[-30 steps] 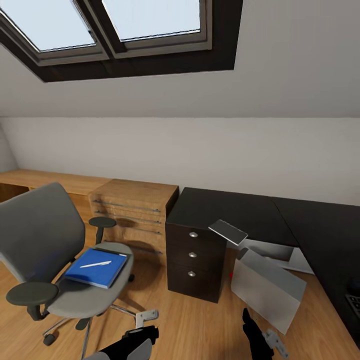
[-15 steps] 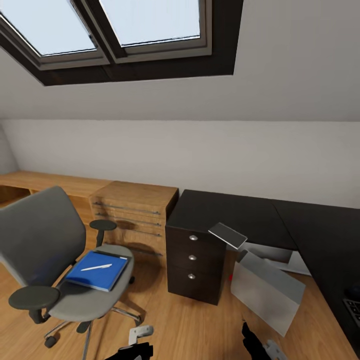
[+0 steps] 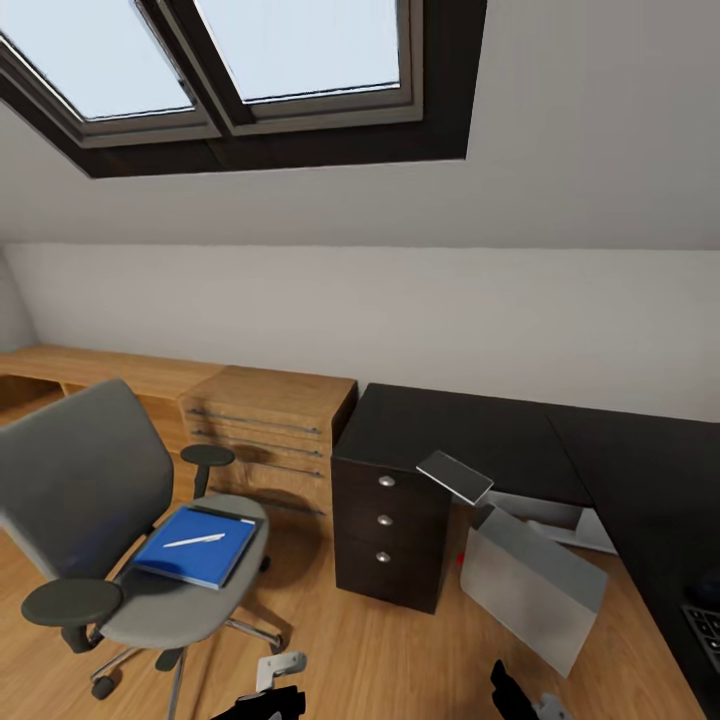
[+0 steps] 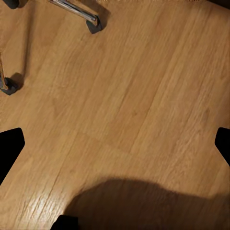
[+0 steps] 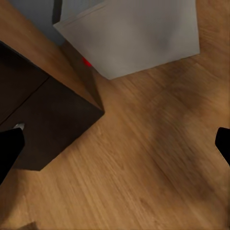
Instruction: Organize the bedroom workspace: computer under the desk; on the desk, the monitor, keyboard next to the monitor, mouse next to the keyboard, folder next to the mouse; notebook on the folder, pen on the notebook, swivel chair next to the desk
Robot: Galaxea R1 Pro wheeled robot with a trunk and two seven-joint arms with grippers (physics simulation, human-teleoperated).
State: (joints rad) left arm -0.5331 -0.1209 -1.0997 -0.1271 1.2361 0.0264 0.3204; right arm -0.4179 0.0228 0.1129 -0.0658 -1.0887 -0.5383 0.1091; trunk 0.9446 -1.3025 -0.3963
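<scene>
Wood-plank floor (image 4: 124, 96); glossy black desk (image 3: 480, 425); flat blue folder (image 3: 195, 547) on chair; both grippers spread apart.

Wooden floor (image 3: 380, 650), swivel chair (image 3: 110, 520), computer (image 3: 530, 590); black desk (image 3: 480, 430), notebook (image 3: 455, 476)

No readable text, labels, brands, numbers or signs on anything here.
</scene>
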